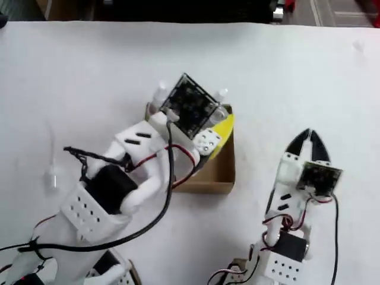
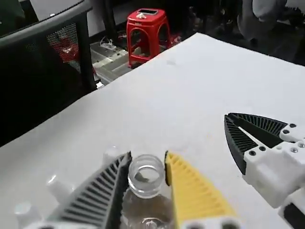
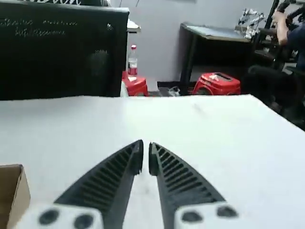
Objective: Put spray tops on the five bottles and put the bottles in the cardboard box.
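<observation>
Box: the cardboard box (image 1: 221,173) is sitting on the tabletop (image 1: 89,71) in front of the two arms, and the left arm's wrist is covering most of its opening in the high view.
Left gripper: the left gripper (image 2: 147,158) is hanging over the box, its grey finger (image 2: 102,191) and yellow finger (image 2: 190,191) pinching a bottle by the neck.
Bottle: the clear bottle (image 2: 145,192) is standing upright between those fingers with its mouth showing open and no spray top on it.
Right gripper: the right gripper (image 3: 145,155) is hovering over bare tabletop just beside the box, its black fingers pressed almost together around nothing.
Spray tops: two white spray tops (image 1: 160,92) (image 1: 221,94) are poking up at the box's far edge. Three are showing just beside the held bottle in the left wrist view. Whether they are standing inside the box cannot be told.
Beyond the tabletop: a red stool (image 2: 147,24) is standing on the floor past the far edge.
</observation>
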Motion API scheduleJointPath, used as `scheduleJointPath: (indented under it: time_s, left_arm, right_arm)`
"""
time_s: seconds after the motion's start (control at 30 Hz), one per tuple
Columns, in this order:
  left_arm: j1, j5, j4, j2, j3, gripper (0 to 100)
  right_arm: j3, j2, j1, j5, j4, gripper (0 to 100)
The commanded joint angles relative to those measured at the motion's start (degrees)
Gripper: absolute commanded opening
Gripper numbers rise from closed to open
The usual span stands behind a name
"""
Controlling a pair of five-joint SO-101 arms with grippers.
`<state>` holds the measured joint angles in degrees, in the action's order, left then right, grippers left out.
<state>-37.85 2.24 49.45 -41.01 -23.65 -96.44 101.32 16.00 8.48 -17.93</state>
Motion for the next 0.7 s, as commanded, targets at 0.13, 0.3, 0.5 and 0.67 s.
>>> scheduleJointPath:
  time_s: [0.13,0.3,0.5,0.67]
  left_arm:
    - [-0.2,0.5,-1.1,-0.1,-0.9,2]
    - [-0.3,0.7,-4.0,-0.1,-6.2,2]
    - [-0.3,0.6,-10.8,-2.1,-11.9,2]
    - [-0.6,0.4,-16.7,-9.0,-18.3,2]
  right_arm:
    - [-0.7,-3.0,-1.0,0.8,1.4,1.6]
    - [-0.7,-3.2,-2.7,0.9,0.9,1.6]
    - [-0.7,-3.3,-3.1,0.9,0.8,1.6]
    - [-0.7,-3.3,-3.1,0.9,0.8,1.6]
